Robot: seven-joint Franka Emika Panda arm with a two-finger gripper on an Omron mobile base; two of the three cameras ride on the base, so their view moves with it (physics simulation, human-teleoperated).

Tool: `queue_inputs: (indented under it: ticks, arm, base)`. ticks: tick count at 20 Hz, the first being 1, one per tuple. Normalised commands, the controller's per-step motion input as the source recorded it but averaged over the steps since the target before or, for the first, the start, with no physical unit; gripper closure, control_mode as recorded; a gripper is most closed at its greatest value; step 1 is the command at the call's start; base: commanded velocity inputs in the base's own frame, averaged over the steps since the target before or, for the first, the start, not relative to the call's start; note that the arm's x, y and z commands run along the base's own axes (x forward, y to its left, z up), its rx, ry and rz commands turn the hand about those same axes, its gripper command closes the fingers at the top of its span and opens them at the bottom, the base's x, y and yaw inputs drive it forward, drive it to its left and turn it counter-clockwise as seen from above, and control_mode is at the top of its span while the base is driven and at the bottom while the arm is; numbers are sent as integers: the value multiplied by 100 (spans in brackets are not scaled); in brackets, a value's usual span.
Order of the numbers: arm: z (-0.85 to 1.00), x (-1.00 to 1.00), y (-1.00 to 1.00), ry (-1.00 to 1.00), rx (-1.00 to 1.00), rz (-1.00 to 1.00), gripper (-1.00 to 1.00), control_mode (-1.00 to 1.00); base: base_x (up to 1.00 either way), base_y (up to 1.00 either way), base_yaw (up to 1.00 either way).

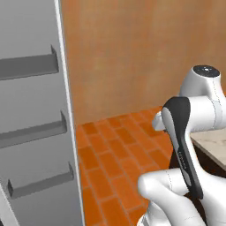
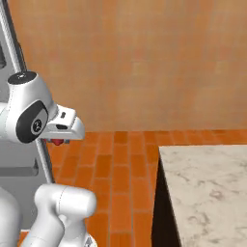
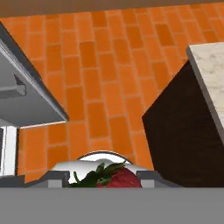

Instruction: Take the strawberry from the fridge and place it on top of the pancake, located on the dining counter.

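Gripper: the gripper is clamped on the strawberry, which sits between its two dark finger tips at the bottom of the hand view, red body with green leaves turned to the left.
Strawberry elsewhere: in the right base view a small red bit shows just under the white hand, above the floor.
Below the hand: orange brick floor, with nothing lying on it.
Fridge: the open fridge door stands at the left of the left base view, its grey inner face bearing three shallow door shelves; nothing can be seen in them. Its edge runs vertically beside the floor strip.
Dining counter: the dining counter has a beige marbled top and dark wood side; its corner lies to the right of the hand, apart from it.
Open room: a band of bare floor runs between the fridge door and the counter's dark side.
Back: a plain tan wall closes the scene behind the floor.
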Motion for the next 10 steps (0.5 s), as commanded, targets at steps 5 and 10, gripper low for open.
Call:
queue_inputs:
  ticks: [5,10]
  arm:
    - [0,0,0,0,0,0,100,100]
    - [0,0,0,0,0,0,100,100]
  base:
    - [2,1,-93]
    - [64,29,-54]
